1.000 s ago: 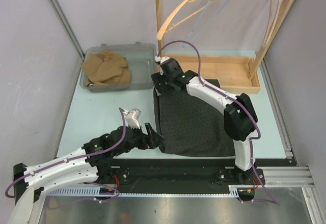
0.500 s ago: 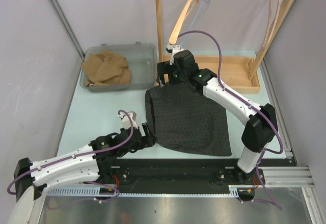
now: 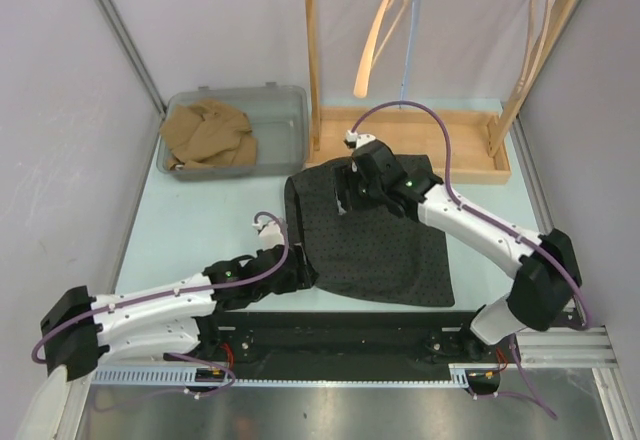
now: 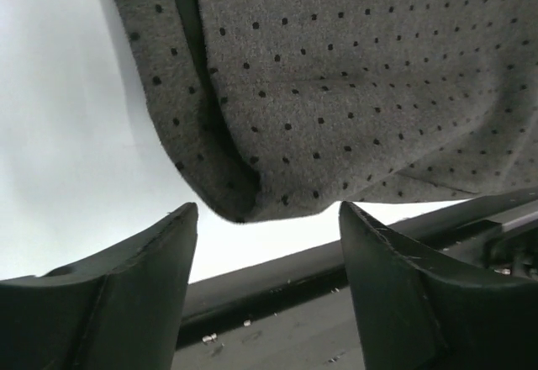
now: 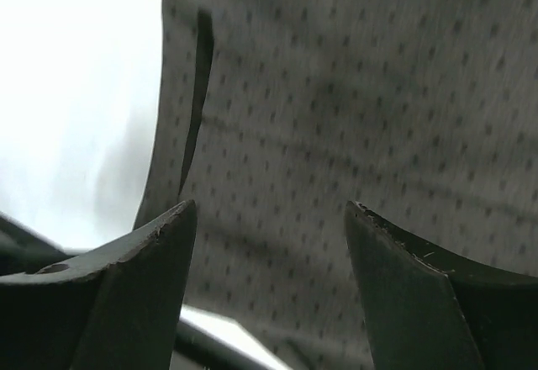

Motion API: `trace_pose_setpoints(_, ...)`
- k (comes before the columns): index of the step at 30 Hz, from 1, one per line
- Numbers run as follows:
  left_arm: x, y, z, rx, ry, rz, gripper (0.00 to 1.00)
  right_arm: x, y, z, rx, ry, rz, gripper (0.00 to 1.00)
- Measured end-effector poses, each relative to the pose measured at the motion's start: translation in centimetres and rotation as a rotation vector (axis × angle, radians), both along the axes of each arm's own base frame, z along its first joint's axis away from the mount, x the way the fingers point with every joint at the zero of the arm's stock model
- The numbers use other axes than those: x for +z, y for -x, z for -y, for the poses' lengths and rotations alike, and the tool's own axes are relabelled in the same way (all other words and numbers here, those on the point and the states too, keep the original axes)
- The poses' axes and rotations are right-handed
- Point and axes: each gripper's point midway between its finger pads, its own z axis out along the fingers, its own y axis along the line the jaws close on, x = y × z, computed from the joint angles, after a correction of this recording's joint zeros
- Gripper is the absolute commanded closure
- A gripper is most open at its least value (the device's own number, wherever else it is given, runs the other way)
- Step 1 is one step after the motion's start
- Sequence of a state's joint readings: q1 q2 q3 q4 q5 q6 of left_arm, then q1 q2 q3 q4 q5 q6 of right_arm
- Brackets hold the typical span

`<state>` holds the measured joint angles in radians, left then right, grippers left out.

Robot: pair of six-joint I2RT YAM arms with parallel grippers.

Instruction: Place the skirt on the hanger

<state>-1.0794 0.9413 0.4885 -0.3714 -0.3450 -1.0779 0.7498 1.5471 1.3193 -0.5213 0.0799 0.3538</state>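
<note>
**Dotted skirt spread on the counter, both claws wide**

The dark grey skirt with small black dots [image 3: 375, 245] lies spread out on the pale blue counter [image 3: 200, 225], about mid-counter; its near edge lies by the black rail [image 3: 350, 328]. A darker folded seam runs along its left edge; its near-left corner is rounded. The left claw [image 4: 267, 219] sits at that corner with its fingers wide apart; the cloth lies just ahead of the gap, ungripped. The right claw [image 5: 269, 210] is well above the skirt's far-left part, also spread wide with nothing pinched; its wrist view is blurred.

At far left a grey plastic bin [image 3: 285, 110] holds crumpled tan cloth [image 3: 210, 135]. Just right of it stands a bare wooden rack [image 3: 312, 60] on a tray-like wooden base [image 3: 450, 150], close behind the skirt. A pale curved wooden hanger [image 3: 372, 45] and a thin blue wire hanger [image 3: 408, 50] dangle side by side from the rack's top, apart from the skirt. Lilac walls [image 3: 60, 110] close in both sides.
</note>
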Motion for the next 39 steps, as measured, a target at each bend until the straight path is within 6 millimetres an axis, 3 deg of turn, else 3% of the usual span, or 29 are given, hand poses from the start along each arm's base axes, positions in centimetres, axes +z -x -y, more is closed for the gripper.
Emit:
trace_pose_setpoints(5,-0.5,-0.9,0.7,-0.017,-0.05,0.024,0.38,0.7,3.7,1.3,0.002,-0.005,-0.005,0.28)
trace_pose_setpoints(9,0.3,-1.9,1.5,-0.021,-0.06,0.057,0.39,0.6,5.0,2.8,-0.032,-0.013,-0.01,0.3)
trace_pose_setpoints(18,0.7,-3.1,1.7,0.006,-0.052,0.089,0.39,-1.9,7.0,5.0,-0.08,0.019,-0.074,0.32)
trace_pose_setpoints(23,0.1,-3.1,2.0,-0.002,-0.06,0.081,0.57,-2.4,7.4,5.2,-0.091,0.021,-0.09,0.33)
trace_pose_setpoints(24,-0.1,-3.0,2.0,-0.007,-0.062,0.073,0.67,-2.4,7.4,5.2,-0.092,0.02,-0.091,0.34)
trace_pose_setpoints(27,-1.3,-2.5,2.1,-0.006,-0.077,0.025,0.86,-2.3,7.4,5.2,-0.097,0.014,-0.09,0.35)
trace_pose_setpoints(32,-3.7,-0.9,0.7,0.006,-0.109,-0.064,0.82,-1.7,7.3,5.5,-0.106,0.002,-0.078,0.36)
trace_pose_setpoints(36,-4.2,-0.1,0.2,0.011,-0.119,-0.101,0.69,-1.1,7.1,6.0,-0.123,-0.009,-0.065,0.36)
trace_pose_setpoints(39,-4.5,0.2,0.1,0.011,-0.121,-0.122,0.67,-0.8,6.7,6.6,-0.141,-0.015,-0.057,0.37)
